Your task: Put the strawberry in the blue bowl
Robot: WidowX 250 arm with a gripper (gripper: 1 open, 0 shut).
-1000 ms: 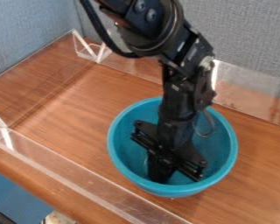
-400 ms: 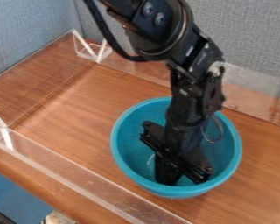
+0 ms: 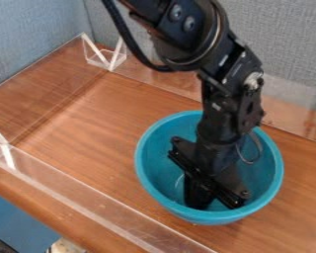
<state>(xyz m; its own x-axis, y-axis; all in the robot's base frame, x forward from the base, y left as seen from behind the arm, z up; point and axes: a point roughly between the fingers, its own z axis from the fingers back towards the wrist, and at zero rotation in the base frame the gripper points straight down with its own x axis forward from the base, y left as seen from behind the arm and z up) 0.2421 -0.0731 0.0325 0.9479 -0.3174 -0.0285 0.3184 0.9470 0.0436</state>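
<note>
Table: wood surface (image 3: 68, 109), beneath and around the blue bowl.
Arm: black (image 3: 207, 49), reaching down from above the bowl.
Blue bowl: upright on the table (image 3: 209, 215), its inside partly hidden by the arm.
Gripper: dark, lowered inside the bowl (image 3: 211, 188); jaws closed; whether anything is gripped, cannot tell.
Strawberry: not visible; whether it lies in the bowl behind the gripper, cannot tell.

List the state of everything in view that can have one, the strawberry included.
Gripper: shut, reaching down inside the bowl.
Blue bowl: upright on the wooden table, gripper in it.
Strawberry: not visible; cannot tell whether held or in the bowl.
Wooden table: bears the bowl.
Arm: extended down over the bowl.
</note>
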